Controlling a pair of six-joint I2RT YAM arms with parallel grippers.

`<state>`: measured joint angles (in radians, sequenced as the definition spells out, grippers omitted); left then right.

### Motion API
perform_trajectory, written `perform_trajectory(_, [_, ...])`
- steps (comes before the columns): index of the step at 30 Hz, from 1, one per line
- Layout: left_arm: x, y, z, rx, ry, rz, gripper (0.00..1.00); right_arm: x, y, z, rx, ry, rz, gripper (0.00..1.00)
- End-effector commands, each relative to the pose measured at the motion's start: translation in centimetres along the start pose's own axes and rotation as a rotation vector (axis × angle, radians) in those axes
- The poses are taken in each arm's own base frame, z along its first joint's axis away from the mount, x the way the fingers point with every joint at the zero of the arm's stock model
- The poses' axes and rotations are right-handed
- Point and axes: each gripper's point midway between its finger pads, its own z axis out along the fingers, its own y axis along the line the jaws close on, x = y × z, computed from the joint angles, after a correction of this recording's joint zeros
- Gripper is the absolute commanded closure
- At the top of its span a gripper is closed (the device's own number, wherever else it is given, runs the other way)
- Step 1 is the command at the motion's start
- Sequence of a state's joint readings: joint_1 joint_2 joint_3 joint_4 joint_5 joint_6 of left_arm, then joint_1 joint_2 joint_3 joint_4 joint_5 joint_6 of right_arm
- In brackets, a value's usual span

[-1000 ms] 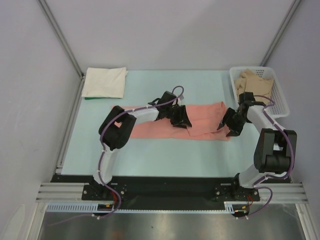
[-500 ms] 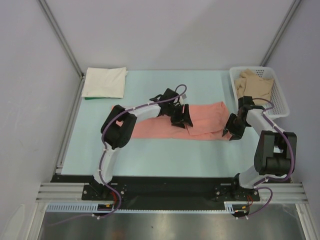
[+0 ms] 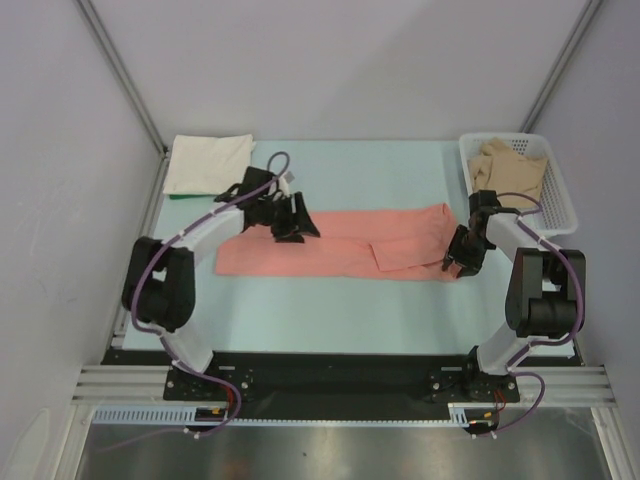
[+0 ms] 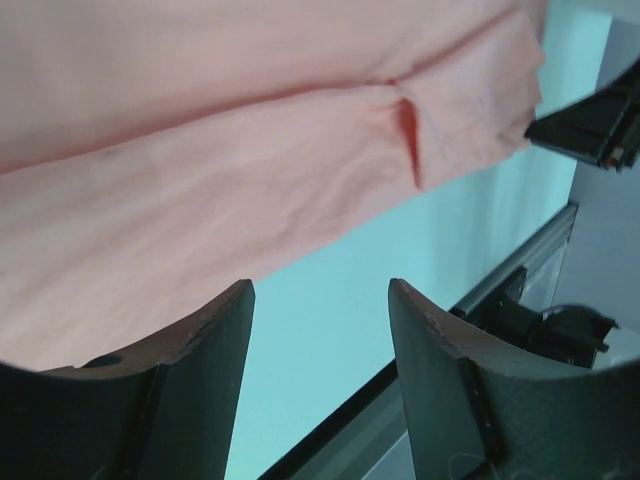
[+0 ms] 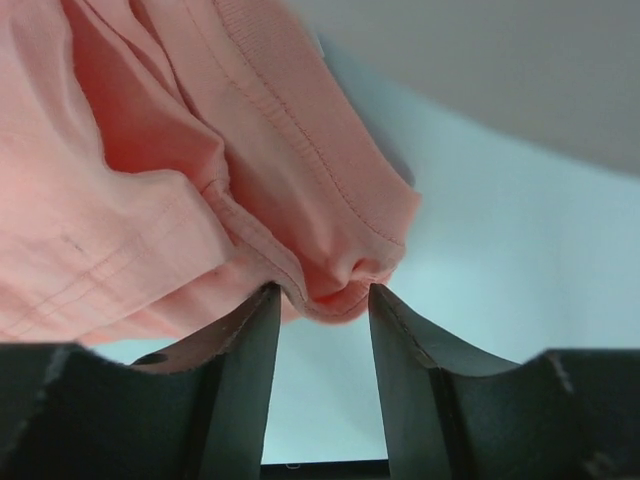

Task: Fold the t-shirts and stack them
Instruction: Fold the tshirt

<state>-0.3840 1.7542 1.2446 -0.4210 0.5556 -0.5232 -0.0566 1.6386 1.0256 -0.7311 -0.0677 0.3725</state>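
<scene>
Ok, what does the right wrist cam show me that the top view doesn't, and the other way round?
Right wrist only: the stitched hem of the salmon shirt bunched at the fingertips of the right gripper; whether it is pinched is unclear. Top only: the left gripper over the shirt's left half, the cream shirt folded at the far left corner, the tan shirt in the basket. Both: salmon shirt, right gripper, teal table.

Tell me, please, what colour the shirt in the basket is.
Tan-beige shirt, clearest in the top external view.

White mesh basket (image 3: pixel 564 190); pale teal table (image 3: pixel 330 310).
</scene>
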Motion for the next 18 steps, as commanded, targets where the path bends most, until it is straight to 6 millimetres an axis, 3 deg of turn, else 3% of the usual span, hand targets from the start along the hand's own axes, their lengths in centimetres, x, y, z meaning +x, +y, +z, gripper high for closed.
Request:
perform_trajectory(1, [-0.2, 3.5, -4.0, -0.071, -0.084, -0.056, 0.38, -0.6, 0.0, -0.8, 0.021, -0.042, -0.024, 0.54])
perform_trajectory(3, [-0.5, 4.6, -6.1, -0.106, -0.149, -0.078, 0.38, -0.5, -0.1, -0.7, 0.046, -0.047, -0.033, 0.58])
perform_trajectory(4, [-0.2, 6.4, -6.9, -0.139, -0.168, -0.117, 0.38, -0.7, -0.6, -0.5, 0.087, -0.061, -0.039, 0.62])
perform_trajectory(6, [-0.3, 7.6, -8.5, -0.190, -0.217, -0.145, 0.38, -1.2, -1.1, -0.5, 0.145, -0.092, -0.032, 0.72])
perform_trajectory(9, [0.3, 9.9, -10.2, -0.264, -0.253, -0.208, 0.38, -1.6, -1.0, -0.4, 0.177, -0.140, -0.018, 0.87])
perform_trajectory(10, [0.3, 11.4, -11.4, -0.338, -0.294, -0.239, 0.37, -2.2, -1.1, -0.3, 0.196, -0.173, -0.004, 0.97])
perform_trajectory(15, [2.0, 14.6, -14.7, -0.446, -0.393, -0.391, 0.37, -3.8, -2.8, -0.5, 0.326, -0.233, -0.005, 1.00])
perform_trajectory(18, [3.4, 17.0, -16.7, -0.533, -0.445, -0.505, 0.37, -4.0, -2.7, -1.0, 0.344, -0.235, -0.039, 1.00])
